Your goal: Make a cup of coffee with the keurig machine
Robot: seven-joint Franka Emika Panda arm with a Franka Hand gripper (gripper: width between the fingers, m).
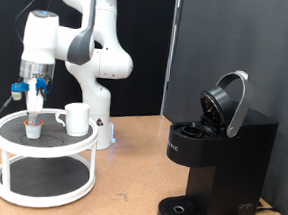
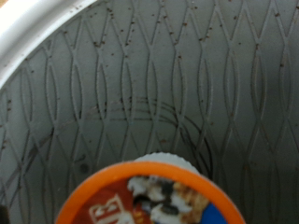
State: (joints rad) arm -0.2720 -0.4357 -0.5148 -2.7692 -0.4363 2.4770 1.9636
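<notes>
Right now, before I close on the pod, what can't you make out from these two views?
- Tool: too small in the exterior view to tell open or shut; absent from the wrist view.
- Pod: cut off by the wrist view's edge; its label is blurred.
- Coffee machine: its chamber under the raised lid is too dark to see inside.
- Mug: inside hidden by its wall.

The exterior view is taken off the arm from above table height, facing the robot base, far enough back to frame the gripper [image 1: 34, 101] at its left and the machine [image 1: 216, 158] at its right. The wrist view looks along the fingers, straight down and very close, onto the tray [image 2: 187, 75] surface and the pod [image 2: 149, 198] directly below the gripper. Both views share the pod [image 1: 33, 129] and the upper tray [image 1: 11, 137].
</notes>
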